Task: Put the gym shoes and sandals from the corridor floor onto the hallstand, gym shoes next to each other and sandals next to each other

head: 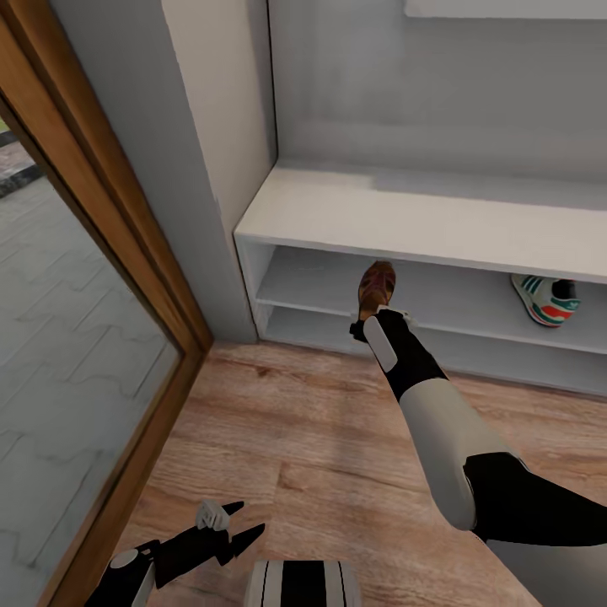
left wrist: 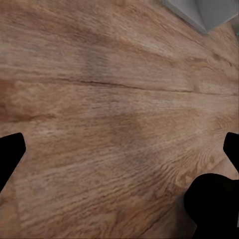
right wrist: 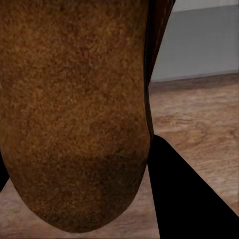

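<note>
Head view: right claw [head: 377, 319] closed on sandal [head: 376, 288], held at hallstand [head: 421, 221] upper low shelf for placing; gym shoe [head: 548, 299] already shelved.
L wrist: left claw [left wrist: 119, 159] spread wide, idle over corridor floor [left wrist: 109, 99].
R wrist: sandal sole [right wrist: 74, 109] gripped close-up.

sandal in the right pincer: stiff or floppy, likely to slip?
The sandal probably stays fairly stiff: it stands nearly upright from the right pincer without drooping. Its sole looks matte and grainy, so slipping seems unlikely. Flat and thin, it likely tips if released on end.
</note>
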